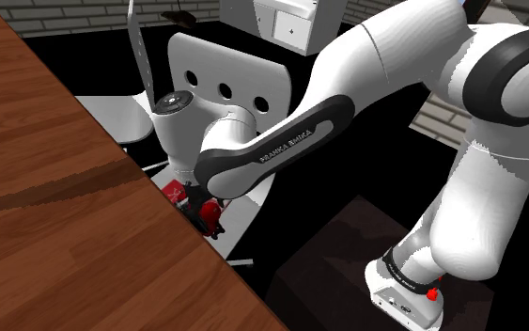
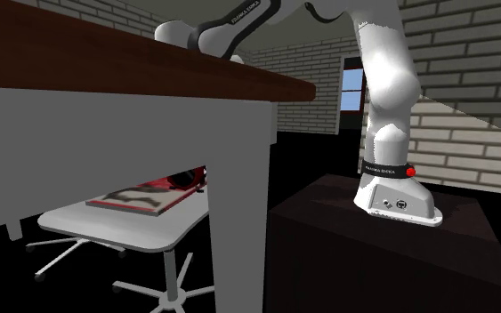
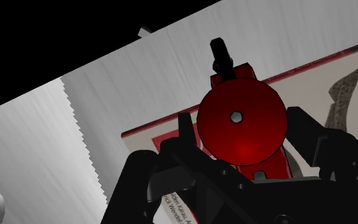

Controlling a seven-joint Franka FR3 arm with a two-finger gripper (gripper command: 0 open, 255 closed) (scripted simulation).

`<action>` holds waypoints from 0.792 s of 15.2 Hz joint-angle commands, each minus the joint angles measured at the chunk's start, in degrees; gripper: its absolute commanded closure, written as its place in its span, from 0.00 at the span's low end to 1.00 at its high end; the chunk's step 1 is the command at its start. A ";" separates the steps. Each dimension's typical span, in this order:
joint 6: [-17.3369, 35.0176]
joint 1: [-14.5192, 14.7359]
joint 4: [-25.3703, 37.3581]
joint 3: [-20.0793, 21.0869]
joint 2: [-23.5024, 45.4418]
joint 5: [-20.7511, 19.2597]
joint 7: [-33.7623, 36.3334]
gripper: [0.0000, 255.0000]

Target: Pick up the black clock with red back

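Subject of the task: a small clock with a round red back and black body (image 3: 240,108), located over the pale seat of a white swivel chair (image 2: 128,229). In the shoulder view it sits just off the right-hand edge of the brown wooden table top (image 1: 65,197), close under the overhang. A flat magazine with a red border (image 2: 141,201) lies on the seat beneath and beyond it. Whether the clock rests on the magazine or is clear of it cannot be determined.

Tool condition: the all-black two-finger gripper (image 3: 242,137) is narrowed around the clock, with its fingers (image 3: 185,130) set against opposite flanks of the red disc. By appearance it is holding the clock. Firmness of the hold is not verifiable.

Assessment: the step in hand is securing and raising. A round body gripped across its width may pivot, so the grip should be confirmed as centred before any lift. The lift should start slowly and draw away from the table edge, since the white arm (image 1: 375,66) works close to the overhang. Watch that the magazine does not come up with the clock.
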 commanded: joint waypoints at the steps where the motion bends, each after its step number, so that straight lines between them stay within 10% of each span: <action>1: -0.89 -0.16 0.34 0.15 -0.64 0.48 -0.39 1.00; 12: -7.93 -0.92 3.86 1.14 -5.03 3.65 -2.95 1.00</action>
